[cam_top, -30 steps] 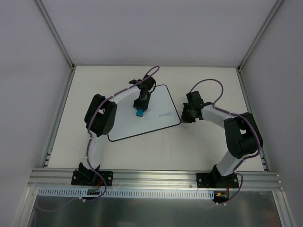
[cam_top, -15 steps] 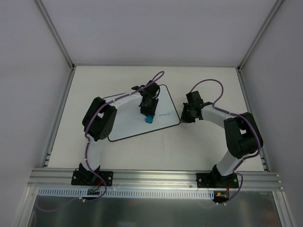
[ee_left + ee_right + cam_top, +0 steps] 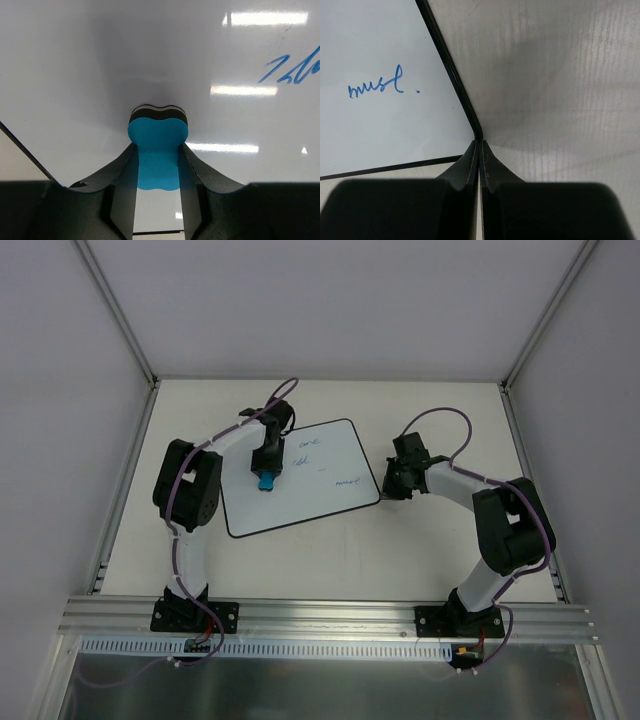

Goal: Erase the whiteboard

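Note:
The whiteboard (image 3: 310, 502) lies flat on the cream table, with blue handwriting at its upper middle (image 3: 308, 446) and near its right edge (image 3: 347, 482). My left gripper (image 3: 266, 476) is shut on the small blue eraser (image 3: 266, 483) over the board's left part. In the left wrist view the eraser (image 3: 158, 132) presses its dark felt face on the board (image 3: 75, 60), left of blue writing (image 3: 295, 67). My right gripper (image 3: 385, 491) is shut, its tips (image 3: 480, 144) against the board's right corner (image 3: 451, 70), near the word "must" (image 3: 375, 88).
The cream tabletop (image 3: 400, 550) is bounded by grey walls with metal rails on the left (image 3: 125, 480) and right (image 3: 530, 480). A slotted aluminium rail (image 3: 330, 615) runs along the near edge, where both arm bases sit.
My left gripper swept the eraser first right and down toward the board's middle, then back left to the board's left part. The upper writing now shows. The right arm has not moved.

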`<state>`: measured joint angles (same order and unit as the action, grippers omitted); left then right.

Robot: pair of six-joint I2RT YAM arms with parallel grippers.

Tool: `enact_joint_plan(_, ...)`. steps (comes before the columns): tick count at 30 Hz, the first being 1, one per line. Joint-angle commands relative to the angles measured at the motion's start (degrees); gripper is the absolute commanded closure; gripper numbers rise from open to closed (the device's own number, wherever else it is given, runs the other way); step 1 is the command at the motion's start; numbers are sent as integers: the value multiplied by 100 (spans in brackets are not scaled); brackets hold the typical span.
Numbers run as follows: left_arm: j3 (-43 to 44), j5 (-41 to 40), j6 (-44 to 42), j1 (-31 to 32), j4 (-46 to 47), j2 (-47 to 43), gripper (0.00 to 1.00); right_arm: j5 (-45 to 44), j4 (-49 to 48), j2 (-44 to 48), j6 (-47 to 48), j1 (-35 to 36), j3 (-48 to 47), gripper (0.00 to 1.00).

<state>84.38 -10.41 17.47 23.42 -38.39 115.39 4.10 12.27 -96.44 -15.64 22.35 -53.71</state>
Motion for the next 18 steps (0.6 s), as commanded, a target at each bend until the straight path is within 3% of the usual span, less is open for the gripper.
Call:
enact_joint_plan(1,804,-66,-139,-48,-151,684,100,-128,328,-155,105,41,45,100)
enact_joint_plan(8,2257,751,-428,57,-160,1731,100,-76,346,-156,140,33,1,100)
enact_joint_plan(12,2373,1172,-780,496,-169,1917,100,-76,355,-138,140,33,-25,100)
enact_joint_plan(18,2056,1718,-1500,1682,-169,1969,100,-15,337,-199,149,33,-60,100)
